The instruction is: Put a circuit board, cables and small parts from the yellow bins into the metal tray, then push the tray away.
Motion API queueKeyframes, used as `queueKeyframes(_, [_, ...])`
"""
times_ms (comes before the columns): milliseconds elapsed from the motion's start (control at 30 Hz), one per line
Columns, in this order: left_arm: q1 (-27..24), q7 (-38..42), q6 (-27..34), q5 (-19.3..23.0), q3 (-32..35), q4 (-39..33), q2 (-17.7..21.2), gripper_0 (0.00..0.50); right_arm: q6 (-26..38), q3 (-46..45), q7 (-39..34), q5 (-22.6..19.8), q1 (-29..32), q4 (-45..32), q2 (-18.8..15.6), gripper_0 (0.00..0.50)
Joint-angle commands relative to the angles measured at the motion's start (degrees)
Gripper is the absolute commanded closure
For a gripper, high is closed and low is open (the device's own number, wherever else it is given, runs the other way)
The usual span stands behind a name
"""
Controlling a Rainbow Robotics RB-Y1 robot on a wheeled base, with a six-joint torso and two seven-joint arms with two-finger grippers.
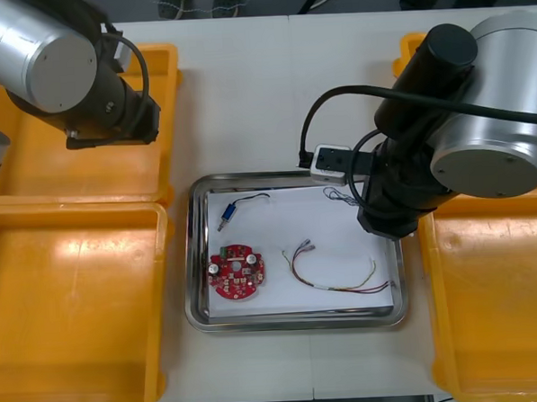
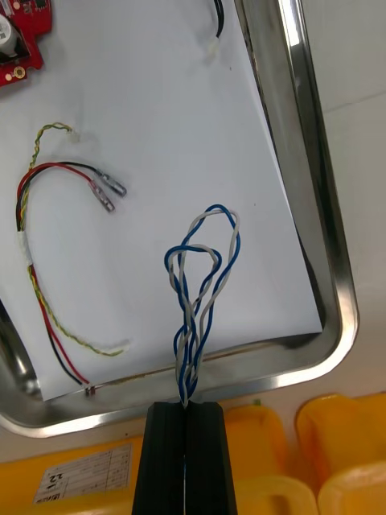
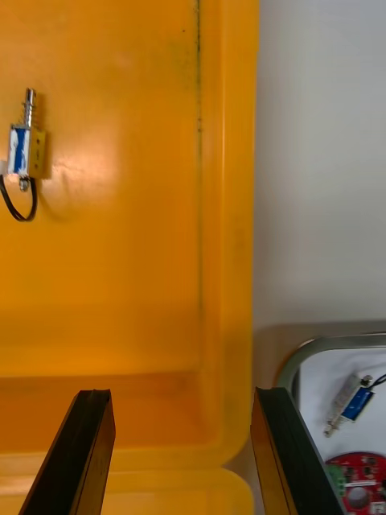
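Blue-and-white cable (image 2: 197, 298) hangs pinched in the right gripper (image 2: 186, 418) over the tray (image 2: 322, 201), so release it low and lift straight up, while the left gripper (image 3: 181, 394) hovers wide open above a yellow bin (image 3: 121, 241).

Light table (image 1: 245, 94), yellow bins (image 1: 75, 292), metal tray (image 1: 192, 259)
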Motion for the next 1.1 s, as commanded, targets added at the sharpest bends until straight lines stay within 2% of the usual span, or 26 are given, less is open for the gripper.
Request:
queueKeyframes(33, [-7.03, -7.94, 0.47, 0.14, 1.68, 6.15, 2.16, 0.000, -3.08, 4.07, 7.83, 2.87, -3.81, 2.52, 2.42, 0.500])
queueKeyframes(200, [-10.72, -13.48, -1.64, -0.48, 2.39, 14.41, 2.16, 0.000, -7.12, 6.53, 8.79, 4.89, -3.81, 6.39, 4.09, 0.500])
queueKeyframes(400, [-12.48, -18.66, -6.21, -1.71, 3.35, 21.18, 2.16, 0.000, -12.57, 12.24, 9.41, 9.20, -3.81, 9.55, 4.09, 0.500])
queueKeyframes(533, [-13.36, -21.21, -10.08, -2.32, 3.53, 25.75, 2.16, 0.000, -16.44, 13.91, 9.50, 9.46, -3.72, 12.89, 4.96, 0.500])
queueKeyframes(867, [-15.82, -26.04, -17.11, -3.29, 3.44, 35.42, 1.37, 0.000, -19.86, 15.40, 9.06, 9.73, -3.37, 17.28, 7.16, 0.493])
queueKeyframes(900, [-15.91, -26.13, -17.55, -3.47, 3.44, 35.77, 1.28, 0.000, -19.86, 15.40, 8.97, 9.81, -3.28, 17.28, 7.16, 0.474])
queueKeyframes(967, [-15.91, -26.83, -19.66, -4.17, 3.44, 37.53, 0.75, 0.000, -19.86, 15.40, 8.88, 9.90, -3.37, 17.28, 7.16, 0.309])
queueKeyframes(1000, [-15.99, -27.19, -20.98, -4.26, 3.44, 38.67, 0.49, 0.000, -19.86, 15.40, 8.88, 10.25, -3.37, 17.28, 7.16, 0.127])
queueKeyframes(1033, [-15.99, -27.54, -22.12, -4.52, 3.44, 39.72, 0.22, 0.000, -19.86, 15.40, 8.79, 10.34, -3.37, 17.28, 7.16, 0.014])
queueKeyframes(1100, [-16.08, -28.07, -23.70, -5.22, 3.44, 41.04, -0.39, 0.000, -19.86, 15.40, 8.79, 10.34, -3.37, 17.28, 7.16, 0.000])
